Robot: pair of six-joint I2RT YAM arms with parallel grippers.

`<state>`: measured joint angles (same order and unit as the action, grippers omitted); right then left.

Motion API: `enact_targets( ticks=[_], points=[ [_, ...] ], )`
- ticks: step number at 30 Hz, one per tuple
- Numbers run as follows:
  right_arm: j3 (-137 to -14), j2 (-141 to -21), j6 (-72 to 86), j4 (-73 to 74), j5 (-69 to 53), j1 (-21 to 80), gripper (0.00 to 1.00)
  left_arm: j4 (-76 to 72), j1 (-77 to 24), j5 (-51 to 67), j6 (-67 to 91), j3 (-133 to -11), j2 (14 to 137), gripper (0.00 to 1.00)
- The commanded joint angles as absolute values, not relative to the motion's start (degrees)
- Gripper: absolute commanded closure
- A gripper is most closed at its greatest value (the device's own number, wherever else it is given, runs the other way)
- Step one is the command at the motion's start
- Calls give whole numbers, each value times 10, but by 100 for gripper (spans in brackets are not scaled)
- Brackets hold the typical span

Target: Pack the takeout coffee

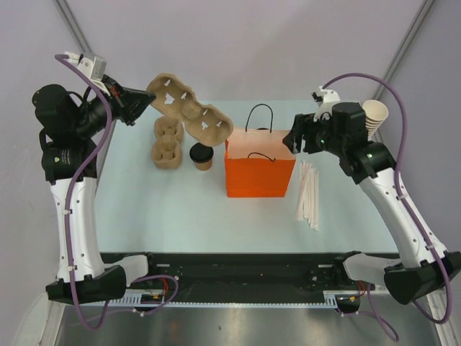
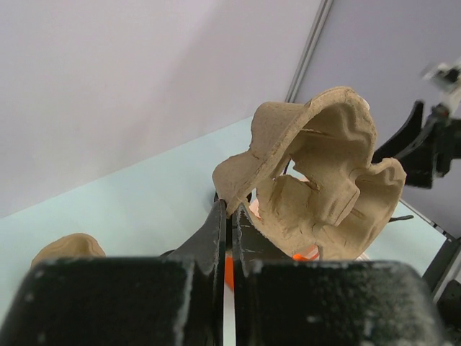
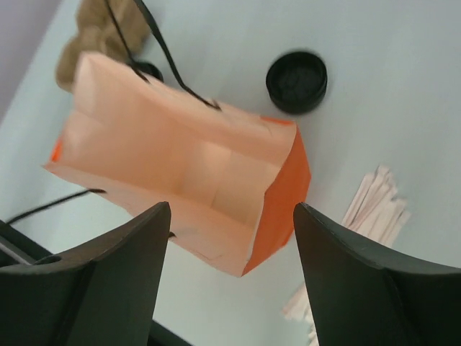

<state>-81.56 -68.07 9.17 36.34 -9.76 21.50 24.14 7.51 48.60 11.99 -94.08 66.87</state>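
The takeout coffee (image 1: 202, 156), a small brown cup with a black lid, stands on the table between a stack of pulp cup carriers (image 1: 167, 143) and the orange bag (image 1: 260, 169). The bag stands upright and open, and its pale inside shows in the right wrist view (image 3: 180, 166). My left gripper (image 1: 148, 101) is shut on the rim of a single pulp cup carrier (image 1: 191, 108) and holds it tilted in the air above the coffee; the pinch shows in the left wrist view (image 2: 230, 205). My right gripper (image 1: 294, 140) hangs open and empty over the bag's right end (image 3: 230, 209).
A bundle of pale straws (image 1: 308, 193) lies right of the bag. A stack of tan paper cups (image 1: 374, 115) stands at the far right behind my right arm. A stack of black lids (image 3: 296, 81) sits on the table beside the bag.
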Motion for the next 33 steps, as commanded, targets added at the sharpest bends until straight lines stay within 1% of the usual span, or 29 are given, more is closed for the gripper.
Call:
enact_targets(
  ticks=[1, 6, 9, 10, 12, 13, 15, 18, 24, 25, 27, 30, 32, 33],
  points=[
    [-799, -702, 115, 385, -97, 218, 26, 219, 75, 476, 113, -949, 658, 100],
    [-795, -746, 127, 365, -98, 209, 29, 209, 75, 476, 118, -925, 638, 100],
    [-792, -764, 127, 360, -103, 207, 37, 211, 75, 476, 115, -915, 631, 100],
    [-792, -767, 126, 361, -105, 207, 50, 214, 76, 478, 113, -914, 631, 100],
    [-791, -774, 120, 363, -110, 200, 61, 214, 77, 482, 110, -913, 629, 100],
    [-791, -774, 118, 362, -120, 197, 79, 214, 79, 487, 106, -913, 629, 100],
    [-795, -773, 102, 359, -129, 187, 100, 214, 78, 494, 98, -918, 628, 100],
    [-809, -765, 65, 360, -166, 187, 100, 221, 78, 504, 88, -932, 627, 100],
    [-881, -755, -45, 379, -265, 185, 100, 232, 78, 534, 80, -962, 626, 100],
    [-891, -758, -75, 392, -295, 185, 100, 228, 78, 538, 84, -964, 625, 100],
    [-932, -773, -104, 421, -315, 191, 100, 217, 78, 559, 104, -964, 621, 100],
    [-975, -793, -163, 481, -366, 198, 100, 166, 77, 602, 148, -962, 614, 100],
    [-1000, -809, -179, 507, -365, 210, 100, 156, 73, 607, 173, -974, 615, 100],
    [-1033, -829, -182, 540, -368, 215, 100, 156, 71, 614, 176, -981, 618, 100]
  ],
)
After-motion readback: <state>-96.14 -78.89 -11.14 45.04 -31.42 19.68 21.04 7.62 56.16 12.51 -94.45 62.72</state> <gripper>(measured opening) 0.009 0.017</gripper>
